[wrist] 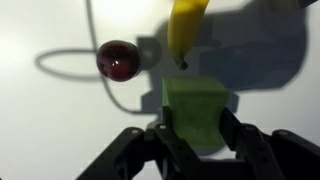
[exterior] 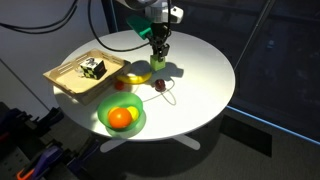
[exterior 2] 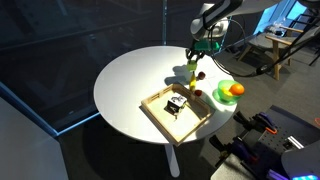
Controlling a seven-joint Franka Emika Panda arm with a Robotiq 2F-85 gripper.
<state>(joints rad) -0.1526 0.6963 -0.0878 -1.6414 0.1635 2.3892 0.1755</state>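
Matt green block (wrist: pixel 195 112), glossy dark-red ball (wrist: pixel 117 60), smooth white table (exterior: pixel 200 70), seemingly wooden tray (exterior: pixel 65 81)

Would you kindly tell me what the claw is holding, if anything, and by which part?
The claw holds a green block, clamped by its two opposite side faces, as the wrist view shows.

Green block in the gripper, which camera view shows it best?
The wrist view: the green block fills the centre, clamped in the gripper, with the banana tip just beyond. In both exterior views it is only a small green speck under the gripper.
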